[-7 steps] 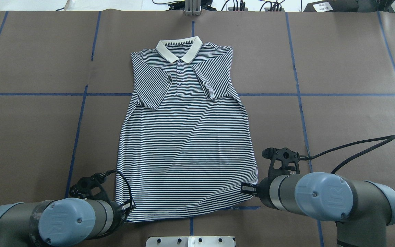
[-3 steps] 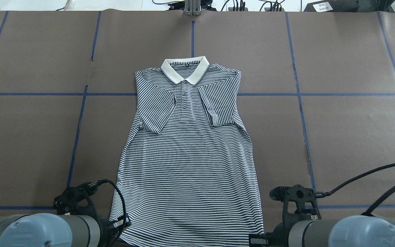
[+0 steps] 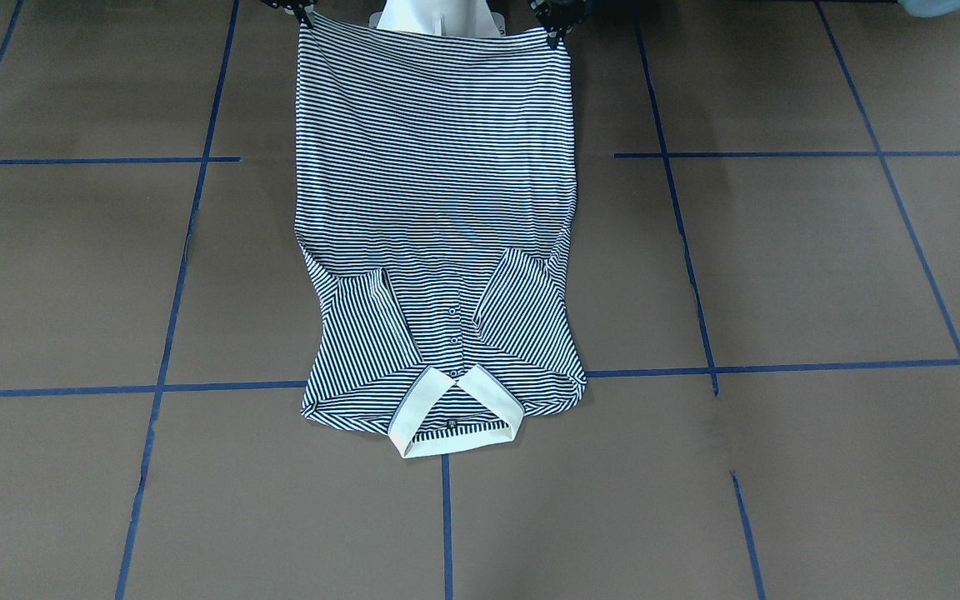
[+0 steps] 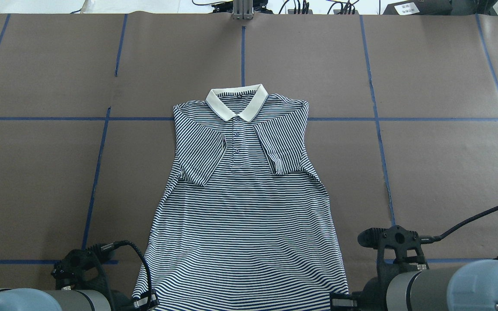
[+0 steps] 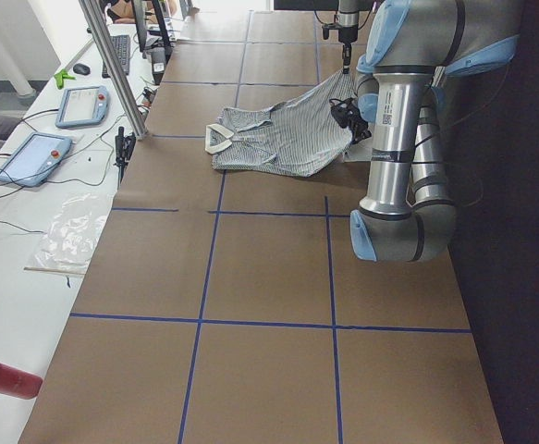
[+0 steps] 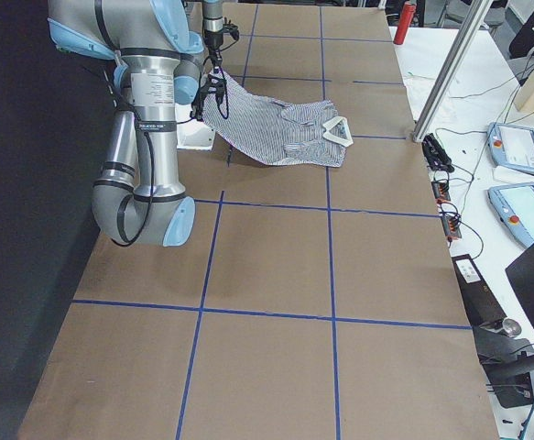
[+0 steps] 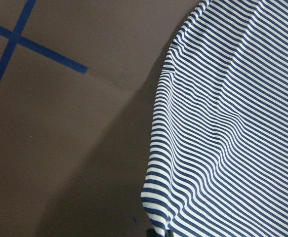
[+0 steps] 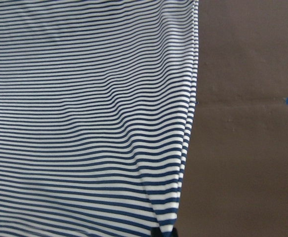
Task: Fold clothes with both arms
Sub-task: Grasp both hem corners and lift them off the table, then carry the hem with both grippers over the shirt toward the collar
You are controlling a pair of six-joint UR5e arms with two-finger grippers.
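The striped polo shirt (image 4: 249, 207) lies face up on the table, its cream collar (image 4: 237, 101) at the far end. Both sleeves are folded in over the chest. The hem is raised off the table and pulled taut at its two corners. My left gripper (image 4: 145, 301) is shut on the hem's left corner. My right gripper (image 4: 339, 299) is shut on the right corner. The front-facing view has the left gripper (image 3: 557, 25) and right gripper (image 3: 303, 17) at the top edge. Each wrist view shows striped cloth (image 7: 232, 138) (image 8: 84, 123) rising to the fingers.
Brown paper with blue tape lines covers the table (image 4: 426, 164). The white pedestal base (image 3: 438, 17) stands behind the lifted hem. A metal post (image 4: 242, 11) rises at the far edge. Tablets (image 5: 33, 157) and a red bottle (image 5: 6, 377) lie on the side benches.
Both arms have drawn back toward the robot's base with the hem corners in their grip. The whole shirt has slid nearer, and the collar has come a good way down the table.
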